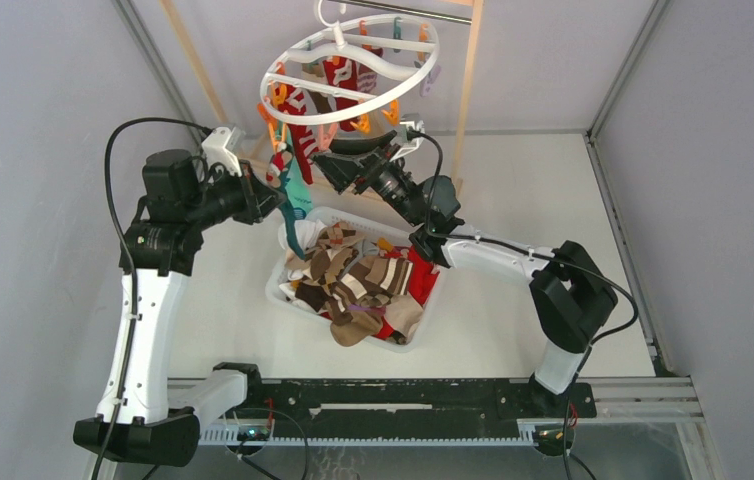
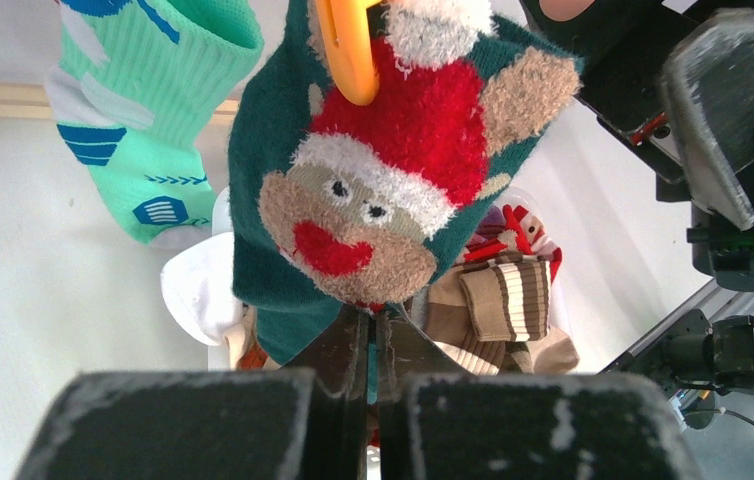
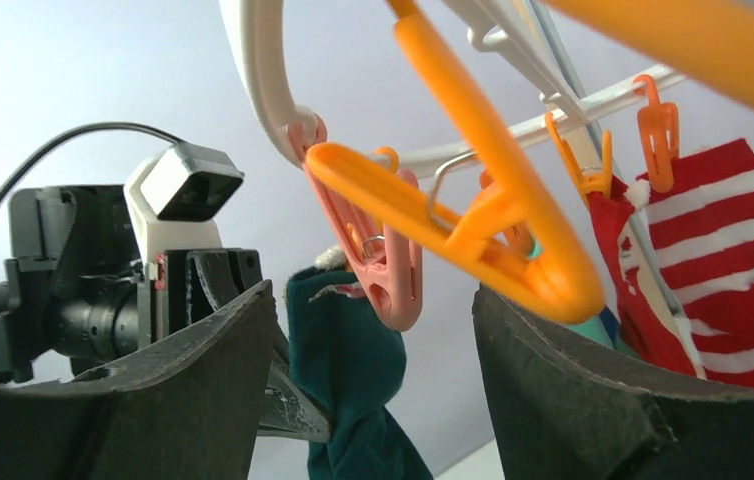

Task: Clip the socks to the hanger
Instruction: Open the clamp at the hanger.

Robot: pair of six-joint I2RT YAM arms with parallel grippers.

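Observation:
The white ring hanger (image 1: 325, 118) hangs at the top centre with several socks pegged on it, among them red-and-white striped ones (image 3: 723, 260). My left gripper (image 1: 278, 190) is shut on a dark green sock with a red and tan fuzzy face (image 2: 383, 190) and holds it up under the ring. An orange peg (image 2: 351, 50) lies over that sock's top edge. A mint-teal sock (image 2: 143, 130) hangs beside it. My right gripper (image 3: 373, 295) is open, its fingers either side of an orange peg (image 3: 473, 220) and a pink peg (image 3: 388, 270).
A translucent white tub (image 1: 275, 292) full of brown, tan, striped and red socks sits between the arms, below the hanger. The pale wooden pole frame (image 1: 468, 90) stands behind. The two grippers are close together under the ring's near rim.

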